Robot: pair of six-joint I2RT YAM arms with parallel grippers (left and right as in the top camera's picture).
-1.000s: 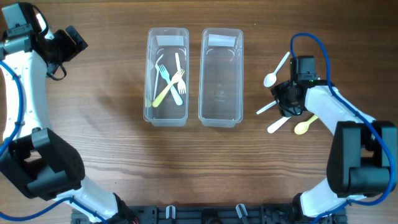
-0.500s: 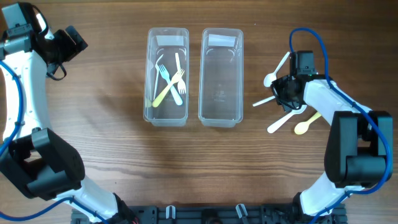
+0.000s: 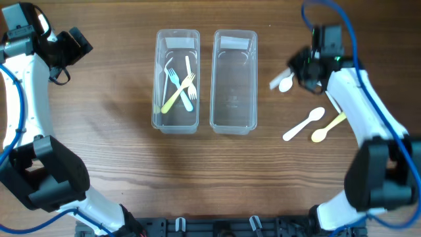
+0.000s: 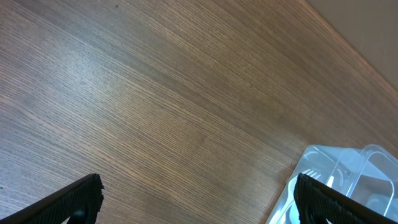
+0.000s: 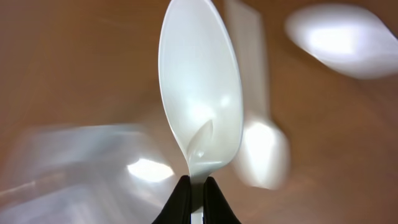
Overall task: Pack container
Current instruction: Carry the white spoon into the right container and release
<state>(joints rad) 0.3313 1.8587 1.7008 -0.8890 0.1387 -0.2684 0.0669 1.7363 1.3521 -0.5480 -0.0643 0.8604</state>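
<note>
My right gripper point(image 3: 304, 68) is shut on a white spoon point(image 5: 199, 93) and holds it above the table, right of the two clear containers. In the overhead view its end point(image 3: 274, 83) pokes out to the left. Another white spoon point(image 3: 286, 83) lies on the table just below it and shows blurred in the right wrist view point(image 5: 261, 146). The right container point(image 3: 233, 122) is empty. The left container point(image 3: 176, 125) holds several white and yellow forks point(image 3: 177, 85). My left gripper point(image 3: 74, 45) is open and empty at the far left; its wrist view point(image 4: 202, 208) shows bare wood between the fingers.
A white spoon point(image 3: 304, 124) and a yellow spoon point(image 3: 327, 130) lie on the table right of the containers, nearer the front. A corner of the left container point(image 4: 339, 180) shows in the left wrist view. The right arm's blue cable point(image 3: 348, 26) loops above it.
My right gripper has lifted the white spoon and carried it toward the table's far side, away from the two spoons at the right. The left arm has not moved.
</note>
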